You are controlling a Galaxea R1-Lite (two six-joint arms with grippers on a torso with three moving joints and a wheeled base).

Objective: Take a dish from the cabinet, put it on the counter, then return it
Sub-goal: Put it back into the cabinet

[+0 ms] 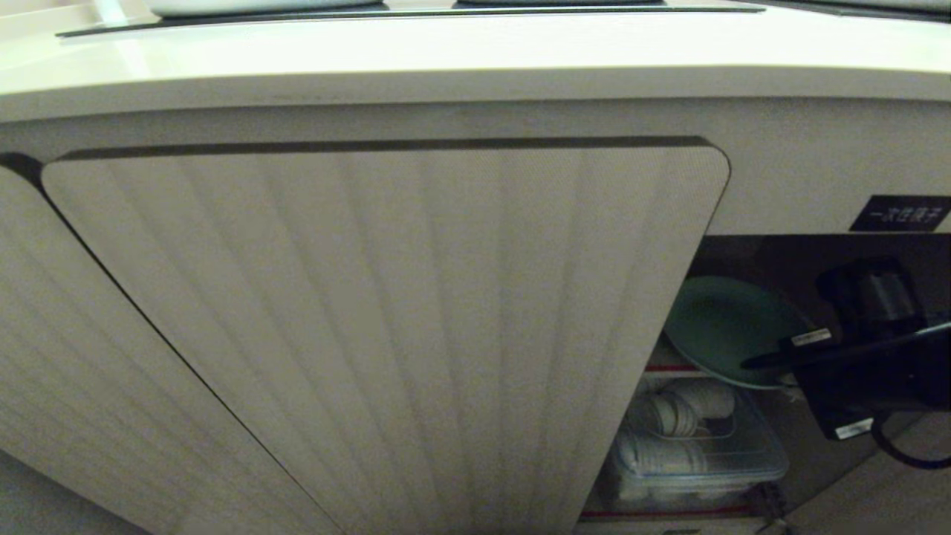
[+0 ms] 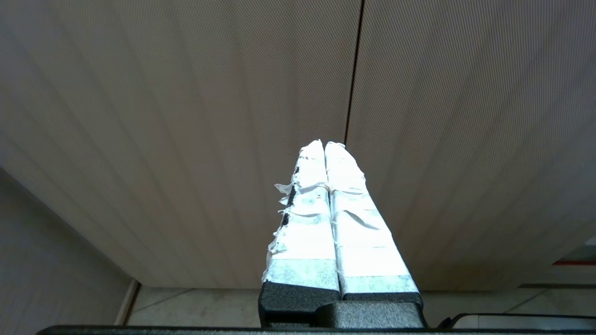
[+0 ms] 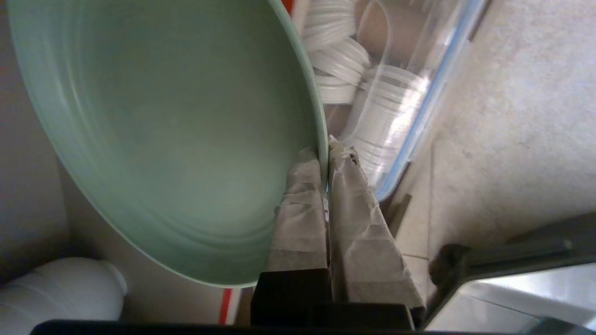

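Note:
The mint-green dish [image 1: 721,323] hangs tilted in the open cabinet [image 1: 817,253], just over a red-edged shelf. My right gripper [image 1: 754,362] reaches in from the right and is shut on the dish's rim. In the right wrist view the dish [image 3: 177,130] fills about the left half of the frame, and its thin edge sits pinched between the taped fingers of that gripper [image 3: 325,153]. The cream counter [image 1: 475,67] runs above the cabinet. My left gripper [image 2: 324,145] is shut on nothing, parked low and facing ribbed doors [image 2: 186,116].
A wide ribbed door [image 1: 386,334] stands left of the opening. A clear plastic box [image 1: 691,446] of white lids sits on the lower shelf, under the dish. A black label [image 1: 899,214] is above the opening. A black cooktop panel [image 1: 371,13] lies in the counter.

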